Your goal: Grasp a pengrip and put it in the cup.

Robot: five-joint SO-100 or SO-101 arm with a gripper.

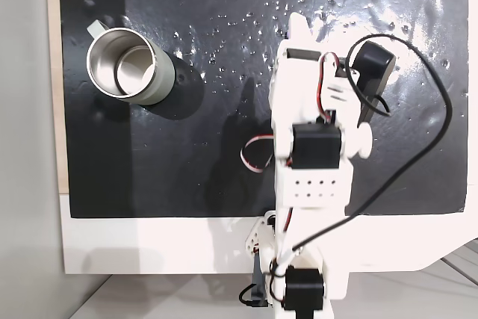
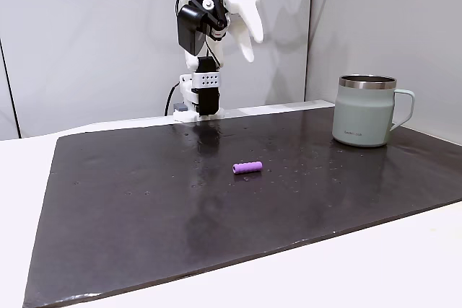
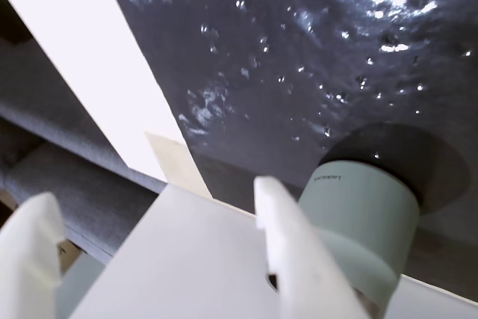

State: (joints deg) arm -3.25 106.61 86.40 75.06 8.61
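1. White fingers (image 3: 284, 252) of the tool (image 3: 149, 222) are seen closest in the wrist view, spread apart with nothing held between them; the cup (image 3: 358, 229) is visible just beyond them.
2. The tool (image 2: 245, 30) is shown raised high above the back of the black mat (image 2: 144, 214) in a fixed view, well apart from both task objects.
3. The pengrip (image 2: 247, 168) is shown lying on its side near the middle of the mat, untouched and well apart from the cup (image 2: 367, 112).
4. The cup (image 1: 131, 66) is shown upright and empty near a corner of the mat, which is laid on the white counter (image 1: 149, 248).
5. The pengrip is judged light, soft and ribbed, and likely to roll if nudged; a hold across its middle, with the fingers closing on its curved sides, is judged best.
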